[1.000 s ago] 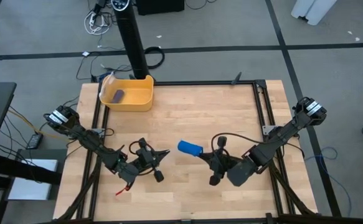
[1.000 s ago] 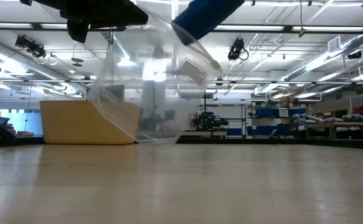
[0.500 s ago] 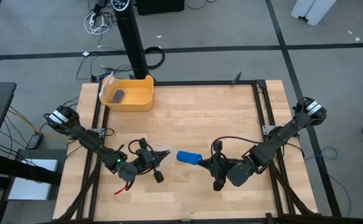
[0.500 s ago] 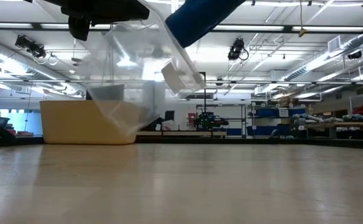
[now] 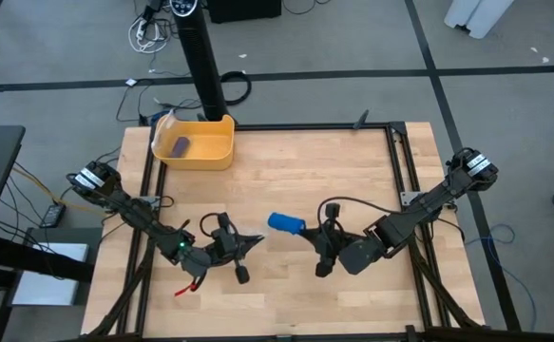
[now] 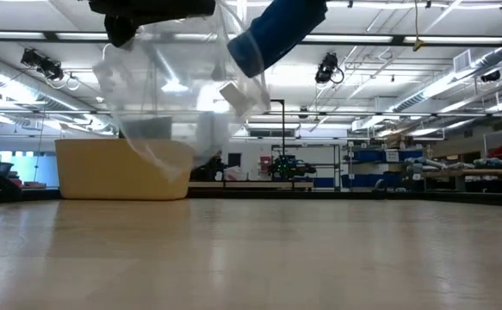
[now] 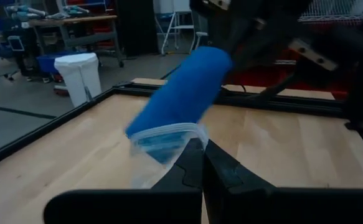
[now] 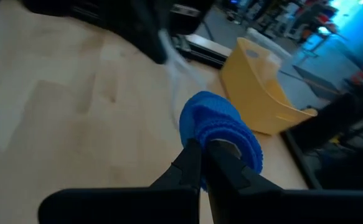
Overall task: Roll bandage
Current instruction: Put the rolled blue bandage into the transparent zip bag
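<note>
High view: right gripper (image 5: 307,235) sits near the table's middle, fingers closed on one end of the bandage (image 5: 285,223), a bright blue rolled cylinder held clear of the wooden table (image 5: 296,171). The free end of the roll points toward the left gripper (image 5: 254,241), which lies just beside it, fingers pinched together on the rim of a clear plastic bag (image 5: 250,235).

Right wrist view: the two dark fingers (image 8: 190,163) press against the bandage (image 8: 221,132); its wound layers show at the near end.

Left wrist view: fingers (image 7: 193,167) clamp the bag's edge (image 7: 164,134), and the bandage (image 7: 182,98) enters the bag's mouth end-first, only its tip inside.

Low view: bag (image 6: 169,95) hangs in the air from the left gripper, the bandage (image 6: 276,33) tilted down into its upper opening, neither touching the tabletop.

Farther out: a yellow bin (image 5: 196,142) stands at the table's far left corner with a small dark purple block (image 5: 180,145) inside. A small red object (image 5: 183,291) is attached to the left arm near its wrist.
</note>
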Controlling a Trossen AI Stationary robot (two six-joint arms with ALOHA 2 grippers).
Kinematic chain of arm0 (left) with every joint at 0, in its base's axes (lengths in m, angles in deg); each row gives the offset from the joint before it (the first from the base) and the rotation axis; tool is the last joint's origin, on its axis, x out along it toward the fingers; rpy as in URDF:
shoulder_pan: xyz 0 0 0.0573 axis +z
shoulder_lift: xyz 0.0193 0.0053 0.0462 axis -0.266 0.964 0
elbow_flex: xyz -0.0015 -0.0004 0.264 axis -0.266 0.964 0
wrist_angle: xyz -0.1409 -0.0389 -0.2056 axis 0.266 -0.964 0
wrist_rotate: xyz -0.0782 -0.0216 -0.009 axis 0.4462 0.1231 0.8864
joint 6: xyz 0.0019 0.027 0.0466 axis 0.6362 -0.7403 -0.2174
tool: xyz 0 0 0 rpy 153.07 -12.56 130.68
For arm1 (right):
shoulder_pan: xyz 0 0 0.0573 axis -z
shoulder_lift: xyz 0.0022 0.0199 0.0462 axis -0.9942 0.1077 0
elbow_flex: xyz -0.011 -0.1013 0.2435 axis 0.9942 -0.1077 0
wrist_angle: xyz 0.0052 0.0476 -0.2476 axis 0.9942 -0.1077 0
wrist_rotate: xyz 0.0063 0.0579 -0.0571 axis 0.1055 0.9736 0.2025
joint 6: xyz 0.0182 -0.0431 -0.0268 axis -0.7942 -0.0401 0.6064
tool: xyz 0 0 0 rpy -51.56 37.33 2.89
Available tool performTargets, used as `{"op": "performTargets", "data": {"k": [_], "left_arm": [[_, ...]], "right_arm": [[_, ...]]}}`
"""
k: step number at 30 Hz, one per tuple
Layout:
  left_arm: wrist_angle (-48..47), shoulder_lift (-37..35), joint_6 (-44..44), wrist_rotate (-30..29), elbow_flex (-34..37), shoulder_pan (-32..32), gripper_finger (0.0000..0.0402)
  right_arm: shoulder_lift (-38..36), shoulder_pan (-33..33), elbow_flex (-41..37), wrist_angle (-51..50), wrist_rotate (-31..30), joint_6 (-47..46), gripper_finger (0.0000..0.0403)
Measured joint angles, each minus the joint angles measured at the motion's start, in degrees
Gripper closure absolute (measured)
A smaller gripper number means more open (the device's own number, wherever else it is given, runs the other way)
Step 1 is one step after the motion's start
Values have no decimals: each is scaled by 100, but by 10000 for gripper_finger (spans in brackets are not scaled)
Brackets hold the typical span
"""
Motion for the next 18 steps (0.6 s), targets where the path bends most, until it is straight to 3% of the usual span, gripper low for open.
{"op": "performTargets", "data": {"k": [5,10,18], "left_arm": [[-28,0,-16,6,-4,-8,401],[-25,0,-3,-148,-4,-5,401],[4,0,139,-193,-4,7,401]], "right_arm": [[0,-65,0,30,-260,-7,394],[0,-206,0,146,297,252,394],[0,-305,0,353,535,740,394]]}}
